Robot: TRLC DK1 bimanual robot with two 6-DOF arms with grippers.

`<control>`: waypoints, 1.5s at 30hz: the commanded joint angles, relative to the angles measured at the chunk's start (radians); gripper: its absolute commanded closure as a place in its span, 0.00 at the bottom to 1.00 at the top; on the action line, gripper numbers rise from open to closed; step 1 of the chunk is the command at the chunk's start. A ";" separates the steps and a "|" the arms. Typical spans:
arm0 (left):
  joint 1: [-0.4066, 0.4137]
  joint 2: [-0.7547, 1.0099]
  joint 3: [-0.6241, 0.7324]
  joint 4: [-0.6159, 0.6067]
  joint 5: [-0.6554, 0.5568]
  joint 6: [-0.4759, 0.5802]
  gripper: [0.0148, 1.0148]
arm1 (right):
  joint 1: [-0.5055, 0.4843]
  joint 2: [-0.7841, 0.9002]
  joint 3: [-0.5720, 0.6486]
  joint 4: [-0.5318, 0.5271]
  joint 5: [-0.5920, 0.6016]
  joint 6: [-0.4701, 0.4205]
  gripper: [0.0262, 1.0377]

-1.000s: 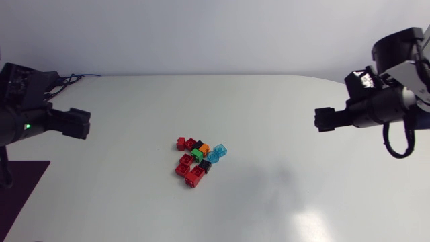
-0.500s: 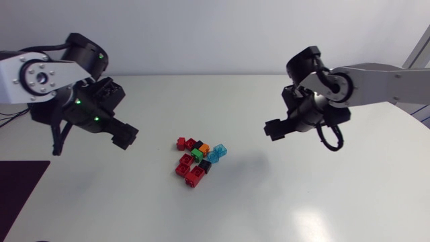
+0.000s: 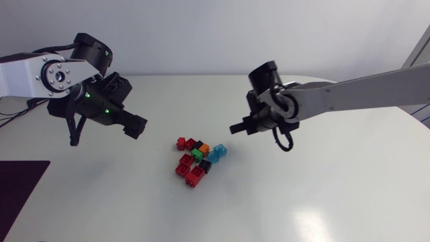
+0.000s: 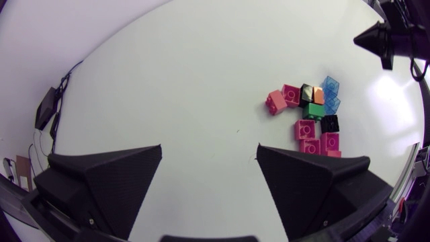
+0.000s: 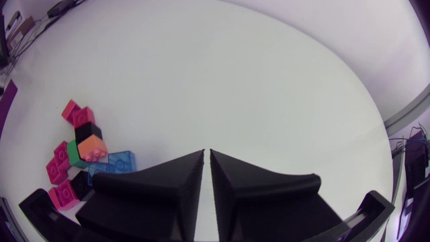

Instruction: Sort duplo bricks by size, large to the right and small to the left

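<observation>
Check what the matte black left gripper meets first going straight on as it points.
Probably bare white tabletop: the left gripper is angled down, and the nearest small red plastic brick lies off-line, ahead of one finger. Depth unclear.

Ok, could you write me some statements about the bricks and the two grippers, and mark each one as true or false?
1. All the bricks lie in one cluster on the table. True.
2. The right gripper holds a brick. False: its fingers are shut together on nothing, and it hangs apart from the cluster.
3. The left gripper is open, with nothing between its fingers. True.
4. The orange brick is set apart at the table's right side. False: it sits inside the cluster, beside the green brick.
</observation>
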 commanded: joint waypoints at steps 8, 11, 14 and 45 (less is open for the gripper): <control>0.066 0.043 -0.060 0.031 0.014 0.054 0.03 | 0.073 0.212 0.066 -0.010 -0.050 0.022 0.98; 0.078 0.040 -0.059 0.044 0.014 0.056 0.03 | 0.077 0.228 0.084 -0.014 -0.053 0.026 0.98; 0.089 0.040 -0.056 0.056 0.014 0.054 0.03 | 0.088 0.251 0.121 -0.024 -0.055 0.035 0.98; 0.193 0.076 -0.039 0.081 0.120 0.129 0.03 | 0.209 0.307 0.379 -0.292 -0.208 0.103 0.98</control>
